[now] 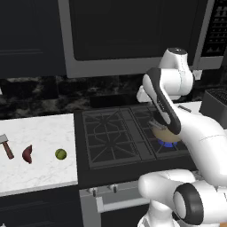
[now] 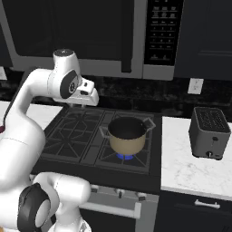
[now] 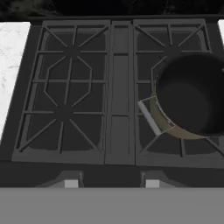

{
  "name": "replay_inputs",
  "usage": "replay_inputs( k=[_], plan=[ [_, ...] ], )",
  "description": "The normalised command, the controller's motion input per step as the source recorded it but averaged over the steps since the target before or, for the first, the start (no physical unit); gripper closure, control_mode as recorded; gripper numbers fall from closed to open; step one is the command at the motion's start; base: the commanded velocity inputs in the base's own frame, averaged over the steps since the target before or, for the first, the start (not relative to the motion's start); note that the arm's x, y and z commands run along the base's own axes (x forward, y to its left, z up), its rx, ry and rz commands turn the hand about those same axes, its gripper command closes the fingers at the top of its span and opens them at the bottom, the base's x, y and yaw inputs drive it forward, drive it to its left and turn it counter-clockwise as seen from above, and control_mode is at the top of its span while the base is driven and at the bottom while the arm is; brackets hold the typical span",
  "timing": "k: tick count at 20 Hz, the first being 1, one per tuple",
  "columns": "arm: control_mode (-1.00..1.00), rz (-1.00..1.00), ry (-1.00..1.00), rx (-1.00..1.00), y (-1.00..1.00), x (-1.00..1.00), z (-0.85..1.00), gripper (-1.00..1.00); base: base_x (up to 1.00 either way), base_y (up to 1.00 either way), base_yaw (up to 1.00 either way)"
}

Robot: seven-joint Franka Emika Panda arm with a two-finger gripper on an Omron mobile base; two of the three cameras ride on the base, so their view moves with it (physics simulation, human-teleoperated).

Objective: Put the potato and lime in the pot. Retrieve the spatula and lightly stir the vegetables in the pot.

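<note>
**Pot on the lit burner, vegetables and spatula on the left worktop**

The potato (image 1: 28, 154) lies on the white marble worktop (image 1: 40, 173) left of the stove (image 1: 119, 137). Its long axis runs roughly 12 to 6 in the left base view, slightly curved, with the pointed ends up and down. It is a small dark reddish-brown lump. The lime (image 1: 60, 154), a round yellow-green ball, sits near it at 3 o'clock, apart from it. The spatula (image 1: 6, 146) lies at the potato's 9 to 10 o'clock, also apart: its brown wooden handle slants toward 5 o'clock and the flat grey head sits at the upper end, crosswise like a hammer's.

The pot (image 2: 127, 135) stands upright on the stove's front right burner over a blue flame (image 2: 125, 157). It is tan outside and dark inside, with nothing seen in it.

The left base view gives the three worktop items but hides most of the pot behind the arm. The right base view shows the whole pot with grey handles at both sides of the rim, plus a toaster (image 2: 209, 132) on the right worktop. The hand view looks down on the grates with the pot (image 3: 192, 98) at 3 o'clock, one grey handle pointing toward 8 o'clock.

The tool (image 2: 81, 105) hangs above the stove, left of the pot — whether its fingers are apart or together I cannot tell.
</note>
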Motion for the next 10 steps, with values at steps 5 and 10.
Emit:
replay_inputs(
  k=[5, 10],
  plan=[
    [-1.00, 0.09, 0.02, -0.09, 0.43, -0.22, -0.20, -1.00, 0.00, 0.00, 0.00],
    [-1.00, 0.15, 0.07, -0.08, 1.00, -0.11, -0.38, -1.00, 0.00, 0.00, 0.00]
  ],
)
